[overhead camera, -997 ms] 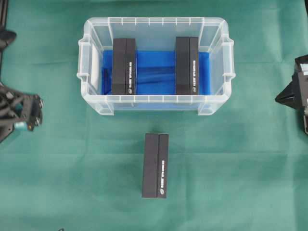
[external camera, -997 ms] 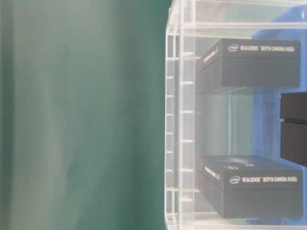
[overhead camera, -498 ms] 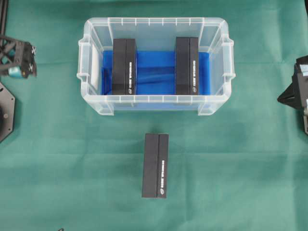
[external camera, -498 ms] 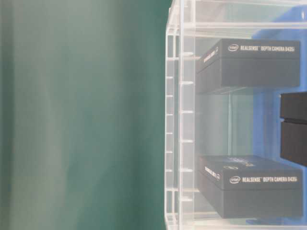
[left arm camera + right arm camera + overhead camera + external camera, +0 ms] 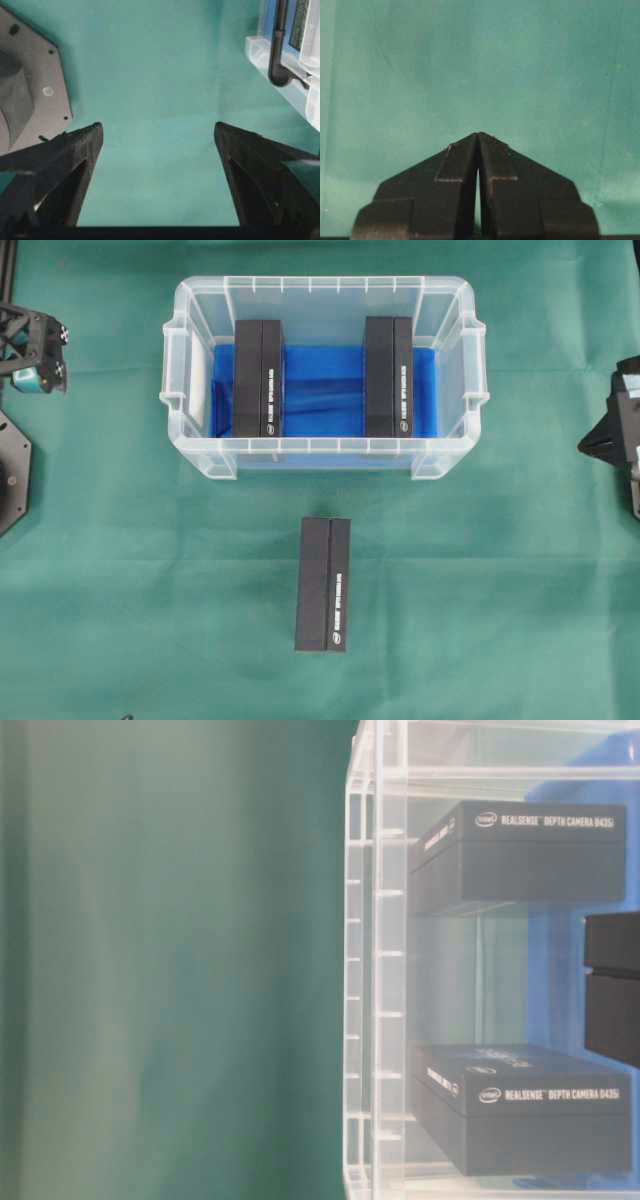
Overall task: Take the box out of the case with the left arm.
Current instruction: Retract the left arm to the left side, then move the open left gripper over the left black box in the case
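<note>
At the upper left of the overhead frame, the left arm's fingers (image 5: 35, 375) stood spread wide and empty over the green bench (image 5: 150, 570), well apart from the case (image 5: 190, 445); two black boxes (image 5: 258, 378) (image 5: 389, 377) stood inside it on blue cloth; a third box (image 5: 323, 584) lay below it; at far right, the right fingers (image 5: 478, 134) were pressed together.
</note>
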Robot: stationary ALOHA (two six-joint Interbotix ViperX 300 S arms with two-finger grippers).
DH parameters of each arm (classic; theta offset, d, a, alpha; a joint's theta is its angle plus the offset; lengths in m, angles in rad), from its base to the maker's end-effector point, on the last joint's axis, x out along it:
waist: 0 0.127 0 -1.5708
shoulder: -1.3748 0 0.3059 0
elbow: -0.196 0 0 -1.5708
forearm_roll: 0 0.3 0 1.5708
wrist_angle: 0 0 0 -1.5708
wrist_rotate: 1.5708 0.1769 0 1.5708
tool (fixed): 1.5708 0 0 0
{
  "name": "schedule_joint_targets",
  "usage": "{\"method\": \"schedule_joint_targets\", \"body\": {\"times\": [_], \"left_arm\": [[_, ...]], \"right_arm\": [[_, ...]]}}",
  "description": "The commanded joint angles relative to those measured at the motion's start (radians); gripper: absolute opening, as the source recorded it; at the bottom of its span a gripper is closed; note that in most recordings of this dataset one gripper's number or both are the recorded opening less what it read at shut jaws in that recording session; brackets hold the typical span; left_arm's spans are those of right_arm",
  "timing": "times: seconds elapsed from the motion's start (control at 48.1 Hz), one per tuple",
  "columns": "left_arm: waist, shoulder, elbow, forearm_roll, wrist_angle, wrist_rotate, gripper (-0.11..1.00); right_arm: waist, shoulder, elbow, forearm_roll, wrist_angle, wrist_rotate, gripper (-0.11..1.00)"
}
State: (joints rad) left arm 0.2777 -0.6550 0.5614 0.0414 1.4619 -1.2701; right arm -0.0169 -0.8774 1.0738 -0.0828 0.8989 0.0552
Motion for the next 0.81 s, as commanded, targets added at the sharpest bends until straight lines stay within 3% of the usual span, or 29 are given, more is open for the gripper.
{"method": "schedule_joint_targets", "body": {"times": [0.0,0.478,0.789], "left_arm": [[0.003,0.002,-0.020,-0.005,-0.003,0.002,0.93],[0.002,0.051,-0.048,-0.009,-0.006,-0.002,0.93],[-0.015,0.255,-0.206,-0.008,-0.083,-0.002,0.93]], "right_arm": [[-0.002,0.008,-0.028,-0.002,-0.003,0.002,0.00],[-0.002,0.008,-0.028,-0.003,-0.002,0.002,0.00],[-0.002,0.008,-0.028,-0.003,-0.003,0.002,0.00]]}}
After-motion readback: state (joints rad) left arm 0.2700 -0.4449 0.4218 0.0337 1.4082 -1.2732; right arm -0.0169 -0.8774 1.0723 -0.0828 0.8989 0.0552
